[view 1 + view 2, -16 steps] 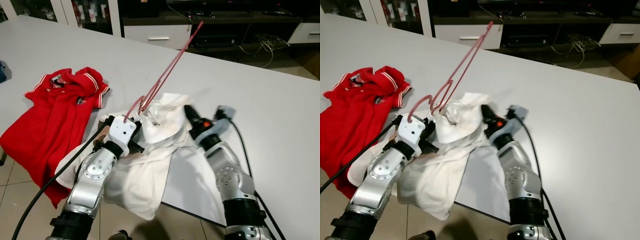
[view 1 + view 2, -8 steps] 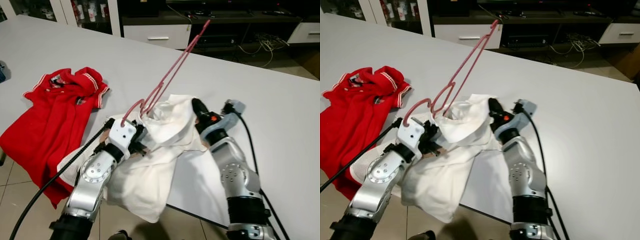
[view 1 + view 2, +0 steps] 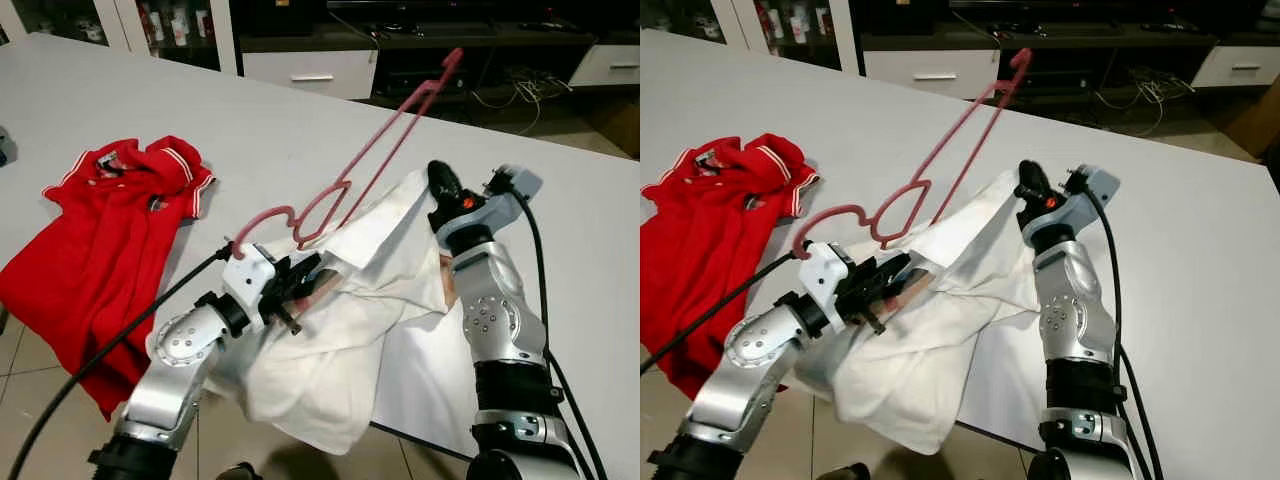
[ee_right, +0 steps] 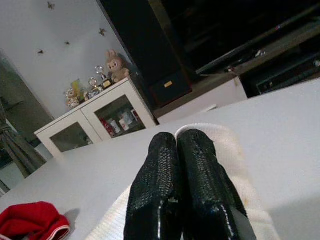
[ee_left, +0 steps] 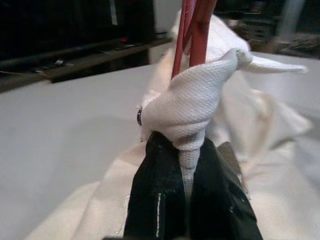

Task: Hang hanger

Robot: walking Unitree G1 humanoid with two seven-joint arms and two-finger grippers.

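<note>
Left gripper (image 5: 187, 165) clenched on a twisted fold of the white shirt (image 3: 340, 330) together with the lower wires of the pink hanger (image 3: 370, 165), near the front edge of the white table (image 3: 300, 100). Hanger held tilted, hook end low beside the left wrist, long body slanting up and away toward the far side of the table, clear of the tabletop. In the left wrist view, two red wires seen rising out of a bunched knot of white fabric pinched between the black fingers (image 5: 155, 200); a small dark button visible on the fold.

Right gripper (image 4: 177, 170) pressed closed, fingertips touching, raised above the table at the far upper edge of the white shirt. Fabric rim seen just behind the fingers (image 4: 200, 185) in the right wrist view; cannot tell whether cloth was actually pinched between them. Shirt stretched between the two grippers, upper edge lifted toward the right gripper, lower part draped over the table's front edge.

Red polo shirt (image 3: 100, 240) with white-striped collar lay crumpled on the left part of the table, well apart from the hanger, one side hanging off the edge. White cabinet with glass doors (image 4: 95, 125) and a dark TV unit (image 3: 400, 40) stood beyond the table.
</note>
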